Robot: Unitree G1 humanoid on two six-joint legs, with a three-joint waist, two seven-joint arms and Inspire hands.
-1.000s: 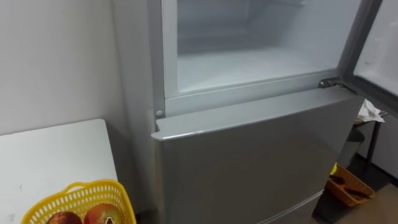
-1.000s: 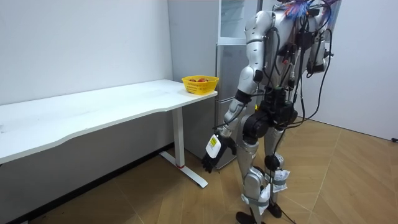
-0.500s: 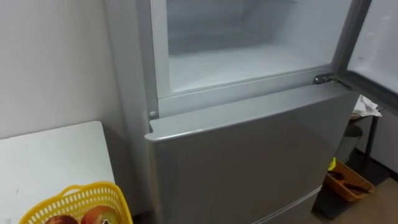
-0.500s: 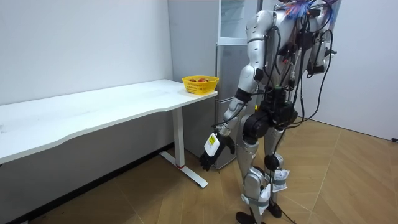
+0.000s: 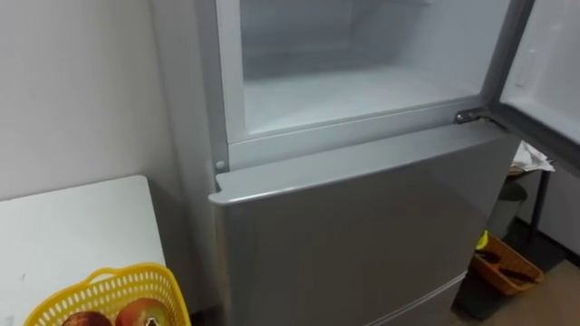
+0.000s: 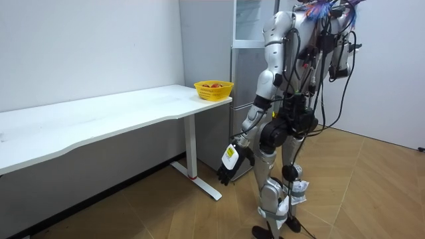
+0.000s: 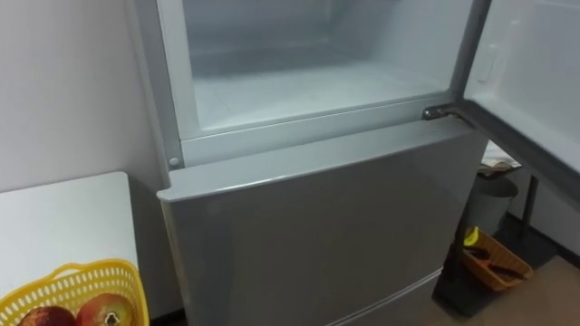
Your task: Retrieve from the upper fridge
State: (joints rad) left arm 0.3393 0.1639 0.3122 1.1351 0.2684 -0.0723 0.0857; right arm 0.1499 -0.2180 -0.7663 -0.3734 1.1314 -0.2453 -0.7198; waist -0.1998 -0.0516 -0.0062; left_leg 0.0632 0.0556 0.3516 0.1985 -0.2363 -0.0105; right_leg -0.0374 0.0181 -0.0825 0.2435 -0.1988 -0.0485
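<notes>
The upper fridge compartment (image 5: 353,81) stands open right in front of me; its white floor and walls are bare as far as they show. Its door (image 5: 553,63) is swung out to the right. Below it, the grey lower door (image 5: 362,226) is closed. In the room view I stand upright facing the fridge (image 6: 249,26), and my left hand (image 6: 229,164) hangs low beside my thigh with relaxed fingers, holding nothing.
A yellow basket (image 5: 109,290) with red fruit (image 5: 140,312) sits on the corner of the white table (image 5: 72,226) to my left, next to the fridge. On the floor at the right are an orange basket (image 5: 503,267) and a dark stand with white cloth (image 5: 535,158).
The eye view has shifted a little, so the fridge sits slightly further left in the picture. My hanging left hand has swung slightly. Nothing was grasped or moved.
</notes>
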